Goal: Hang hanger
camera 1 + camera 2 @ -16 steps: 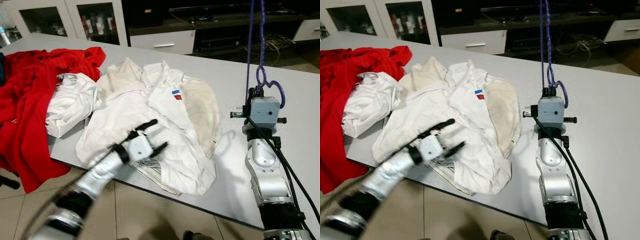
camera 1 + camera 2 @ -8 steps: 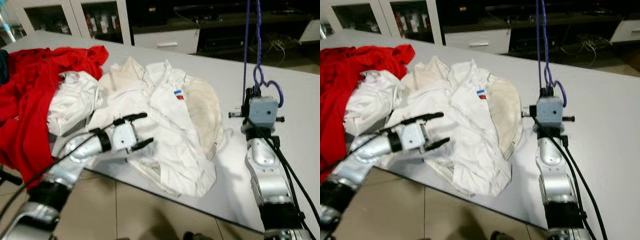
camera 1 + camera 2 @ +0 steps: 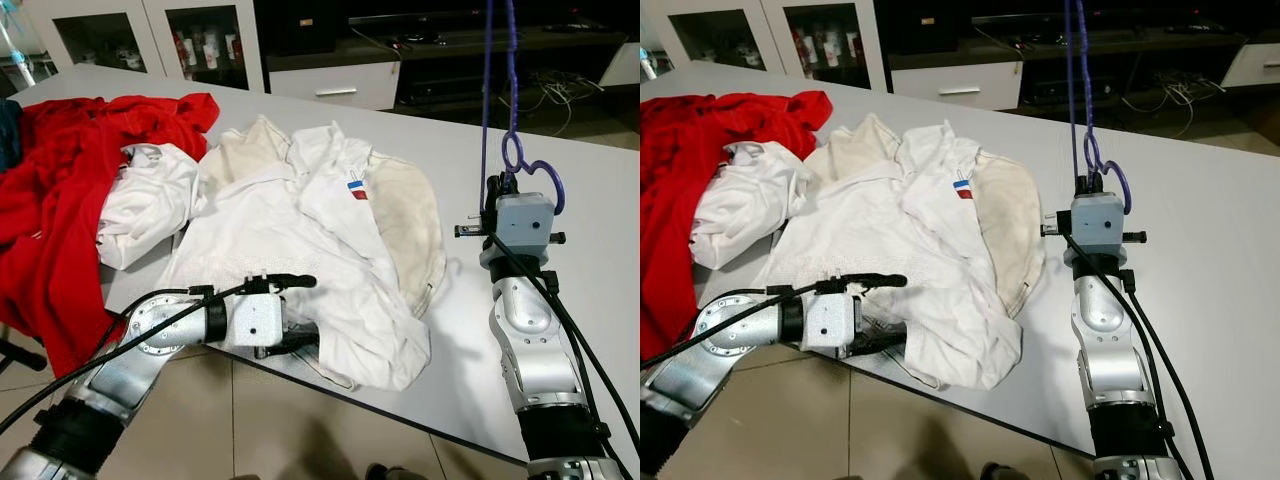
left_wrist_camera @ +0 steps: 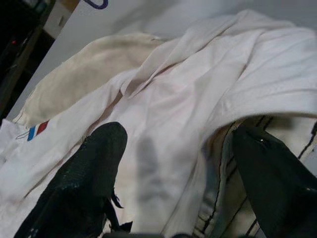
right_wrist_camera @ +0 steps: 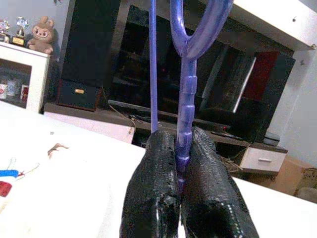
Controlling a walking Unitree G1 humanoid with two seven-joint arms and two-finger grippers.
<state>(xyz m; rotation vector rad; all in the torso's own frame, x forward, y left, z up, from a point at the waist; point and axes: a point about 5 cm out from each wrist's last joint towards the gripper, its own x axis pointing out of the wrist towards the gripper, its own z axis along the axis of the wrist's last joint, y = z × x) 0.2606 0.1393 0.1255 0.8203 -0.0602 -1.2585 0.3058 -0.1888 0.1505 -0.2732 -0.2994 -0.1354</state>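
Left eye view: we see a grey table (image 3: 590, 200) carrying a heap of clothes. A white jacket (image 3: 300, 215) with a small blue-and-red badge lies spread in the middle, a crumpled white garment (image 3: 145, 205) beside it, and a red garment (image 3: 60, 200) draped over the table's left end.

Our left gripper (image 3: 290, 312) sits at the near table edge, fingers well apart, the upper one over the jacket's hem and the lower one under it. Left wrist view: both black fingers (image 4: 84, 173) flank the hem and a striped lining; nothing is clamped between them.

Our right gripper (image 5: 184, 163) stands upright over the table's right part, well apart from the jacket. Its fingers are pressed together on the ridged stem of the purple hanger (image 3: 510, 120), which rises straight up from the gripper and runs out of the top of the view.

Cabinets (image 3: 150, 35) with glass doors stand behind the table.
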